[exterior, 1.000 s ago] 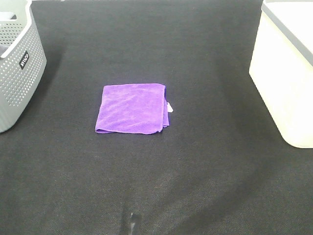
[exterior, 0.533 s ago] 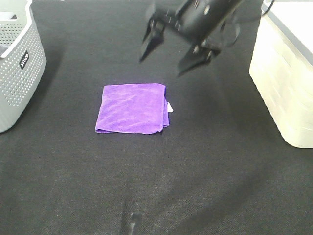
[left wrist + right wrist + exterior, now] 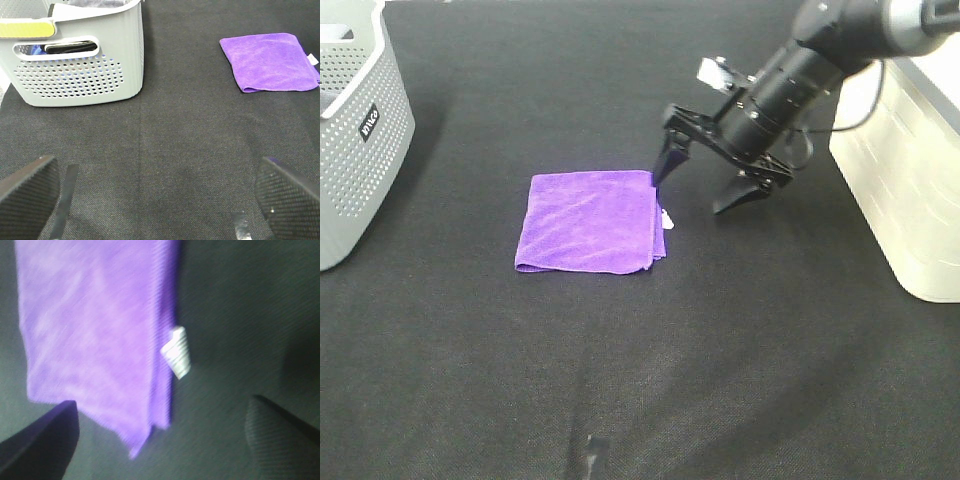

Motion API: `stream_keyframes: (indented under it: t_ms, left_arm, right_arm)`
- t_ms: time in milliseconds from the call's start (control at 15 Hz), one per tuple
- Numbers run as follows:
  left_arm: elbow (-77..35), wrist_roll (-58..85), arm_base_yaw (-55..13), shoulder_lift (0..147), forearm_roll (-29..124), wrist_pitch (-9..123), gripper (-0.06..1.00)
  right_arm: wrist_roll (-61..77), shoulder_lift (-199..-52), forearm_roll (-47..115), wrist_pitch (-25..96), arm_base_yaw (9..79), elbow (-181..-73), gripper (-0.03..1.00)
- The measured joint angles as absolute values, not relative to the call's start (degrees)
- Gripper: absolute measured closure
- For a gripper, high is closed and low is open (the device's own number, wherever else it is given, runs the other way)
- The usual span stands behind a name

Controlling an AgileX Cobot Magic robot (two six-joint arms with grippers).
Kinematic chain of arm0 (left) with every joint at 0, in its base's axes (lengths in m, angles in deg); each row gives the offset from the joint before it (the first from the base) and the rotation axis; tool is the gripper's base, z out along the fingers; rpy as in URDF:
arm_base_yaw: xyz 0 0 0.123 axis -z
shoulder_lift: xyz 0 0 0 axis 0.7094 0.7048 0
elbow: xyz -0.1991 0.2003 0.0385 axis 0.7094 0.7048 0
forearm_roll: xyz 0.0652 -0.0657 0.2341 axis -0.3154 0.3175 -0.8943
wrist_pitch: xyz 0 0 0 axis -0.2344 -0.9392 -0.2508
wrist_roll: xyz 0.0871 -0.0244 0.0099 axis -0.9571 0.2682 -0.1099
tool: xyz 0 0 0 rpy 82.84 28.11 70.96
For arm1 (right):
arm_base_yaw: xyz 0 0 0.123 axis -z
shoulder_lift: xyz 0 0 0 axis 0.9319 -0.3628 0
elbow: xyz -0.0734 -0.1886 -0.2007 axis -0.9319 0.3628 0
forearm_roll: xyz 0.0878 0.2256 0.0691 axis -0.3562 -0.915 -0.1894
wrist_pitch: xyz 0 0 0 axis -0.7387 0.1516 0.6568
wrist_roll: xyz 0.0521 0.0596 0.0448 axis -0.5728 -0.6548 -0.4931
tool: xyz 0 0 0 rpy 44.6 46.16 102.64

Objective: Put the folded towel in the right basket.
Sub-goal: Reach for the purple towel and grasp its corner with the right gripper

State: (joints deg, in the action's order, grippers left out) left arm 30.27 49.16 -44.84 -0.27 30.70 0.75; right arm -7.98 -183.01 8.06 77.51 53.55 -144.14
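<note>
While you look down from the high camera, you see the right gripper (image 3: pixel 691 194) low over the mat (image 3: pixel 620 380) with its jaws spread wide, holding nothing. One fingertip (image 3: pixel 661 176) sits at the far right corner of the towel (image 3: pixel 588 222); whether it touches the cloth you cannot tell. The other fingertip (image 3: pixel 723 209) is over bare mat to the right of the towel. So only the towel's right edge, the one with the white tag (image 3: pixel 667 220), lies in the gap, and the rest of the cloth lies outside it to the left. The right wrist camera agrees, though it is blurred: towel (image 3: pixel 95 325) and tag (image 3: pixel 177 352) show ahead of the gripper (image 3: pixel 160 440), with the cloth nearer one finger (image 3: pixel 37 440) and bare mat before the other. The towel lies flat and folded near the middle of the mat, well apart from both baskets. The left gripper (image 3: pixel 159 200) is also spread and holding nothing, over bare mat, with the towel (image 3: pixel 270 60) well ahead of it and the left basket (image 3: pixel 80 75) beside. You can count one towel, one tag and two baskets: the grey perforated left basket (image 3: pixel 360 150) and the cream right basket (image 3: pixel 905 190). There are two grippers, and only the right one shows from above.
</note>
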Motion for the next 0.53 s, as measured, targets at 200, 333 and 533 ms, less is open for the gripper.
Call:
stream_keyframes:
  t_ms: [200,333,533]
  left_arm:
    - [30.3,49.2,-44.8,-0.3,30.7,0.7,-0.04]
    - [30.3,49.2,-44.8,-0.3,30.7,0.7,-0.04]
    - [30.3,49.2,-44.8,-0.3,30.7,0.7,-0.04]
  right_arm:
    - [-4.9,-185.6,4.3,76.7,53.5,-144.1,0.12]
    - [-3.1,-187.4,2.4,76.7,53.5,-144.1,0.12]
    - [-2.8,-188.1,2.6,76.2,53.5,-144.1,0.12]
